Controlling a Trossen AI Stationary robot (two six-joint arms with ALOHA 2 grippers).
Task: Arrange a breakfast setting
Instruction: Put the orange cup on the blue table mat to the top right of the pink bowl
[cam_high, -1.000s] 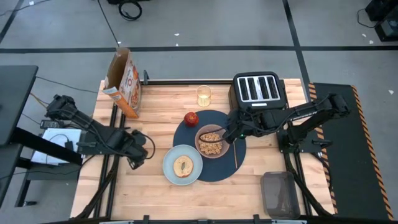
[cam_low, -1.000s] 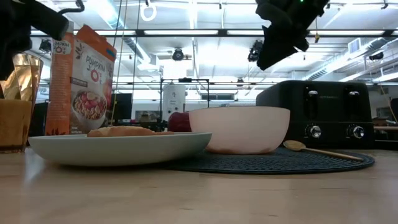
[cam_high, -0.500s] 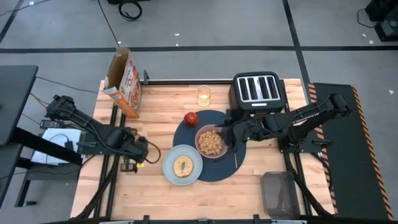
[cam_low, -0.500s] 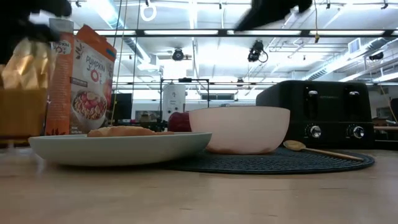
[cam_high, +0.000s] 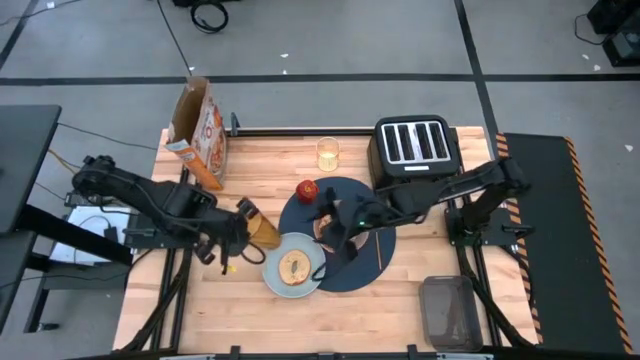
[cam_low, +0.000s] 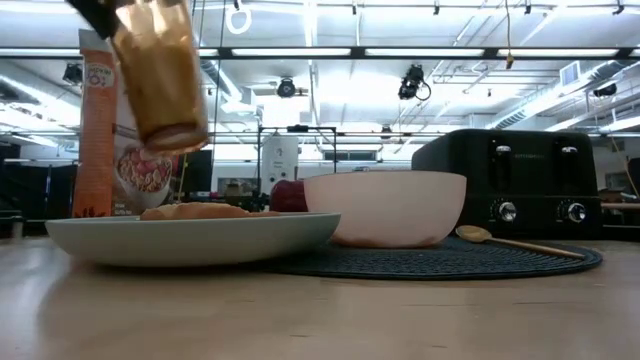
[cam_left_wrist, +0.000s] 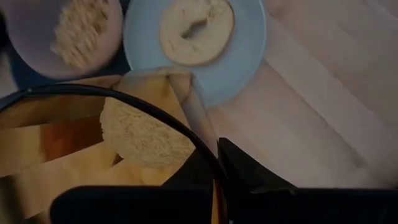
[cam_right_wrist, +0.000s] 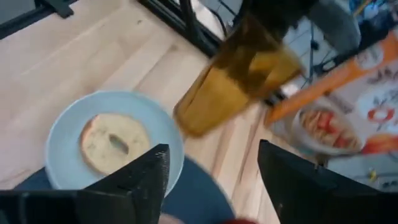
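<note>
So that it can be set beside the pale-blue plate (cam_high: 293, 265), the amber cup (cam_high: 262, 228) is pinched aloft by the left hand (cam_high: 240, 225), while the right hand (cam_high: 335, 250), spread, is held over the placemat (cam_high: 375, 252).

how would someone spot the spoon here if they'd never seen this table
Start at the black toaster at the table's far right, then drop to the round dark-blue placemat in front of it. The thin gold spoon lies on the mat's right part, beside the tan bowl. It is the only slim, stick-like thing among round dishes.
</note>
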